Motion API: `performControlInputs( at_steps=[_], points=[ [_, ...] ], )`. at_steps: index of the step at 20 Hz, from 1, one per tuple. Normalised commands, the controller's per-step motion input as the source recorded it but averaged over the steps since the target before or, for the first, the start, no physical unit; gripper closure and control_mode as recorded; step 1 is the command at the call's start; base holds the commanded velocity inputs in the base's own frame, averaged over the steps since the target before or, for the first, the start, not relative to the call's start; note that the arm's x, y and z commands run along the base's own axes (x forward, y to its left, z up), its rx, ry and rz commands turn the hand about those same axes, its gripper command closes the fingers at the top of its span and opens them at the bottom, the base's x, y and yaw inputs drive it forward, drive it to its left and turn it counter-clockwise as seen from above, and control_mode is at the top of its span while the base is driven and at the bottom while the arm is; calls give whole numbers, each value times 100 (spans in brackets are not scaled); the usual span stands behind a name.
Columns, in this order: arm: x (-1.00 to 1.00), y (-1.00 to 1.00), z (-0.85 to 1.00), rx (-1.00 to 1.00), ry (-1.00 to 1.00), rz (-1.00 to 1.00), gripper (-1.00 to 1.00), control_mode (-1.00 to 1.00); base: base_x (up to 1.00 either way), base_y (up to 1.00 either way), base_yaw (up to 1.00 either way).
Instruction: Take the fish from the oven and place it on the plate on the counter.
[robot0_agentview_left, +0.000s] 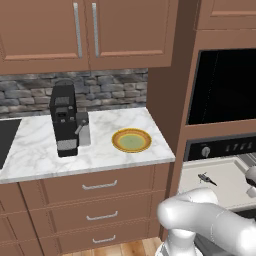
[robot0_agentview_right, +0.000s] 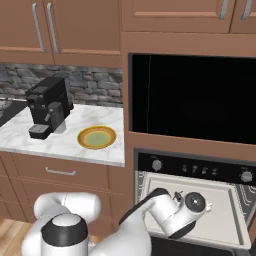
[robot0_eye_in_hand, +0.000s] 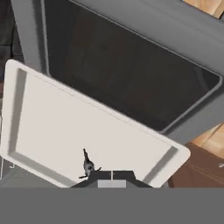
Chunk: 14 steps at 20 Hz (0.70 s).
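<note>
while the fish (robot0_agentview_left: 206, 178) lies on the pale tray (robot0_agentview_left: 225, 192) pulled out of the oven (robot0_agentview_left: 222, 150), the gripper (robot0_eye_in_hand: 111, 173) hangs just above the tray with its jaws closed, holding nothing, the fish just beside its tips. the plate (robot0_agentview_left: 131, 140) sits on the counter (robot0_agentview_left: 40, 150) to the left, right of the coffee machine (robot0_agentview_left: 65, 120).

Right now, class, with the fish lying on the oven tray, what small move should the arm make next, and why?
Probably open the tool. It looks shut with nothing held, right beside the fish, which lies free on the pale tray, so the fingers must part first.
</note>
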Motion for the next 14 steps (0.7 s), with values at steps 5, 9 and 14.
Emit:
performControlInputs(
  at_steps=[5,9,14],
  points=[
    [-77,-19,8,-4,0,45,100,-100,0,0,0],
    [-55,-13,3,-3,0,56,100,-100,0,0,0],
    [-29,0,27,-14,0,57,100,-100,0,0,0]
  ],
)
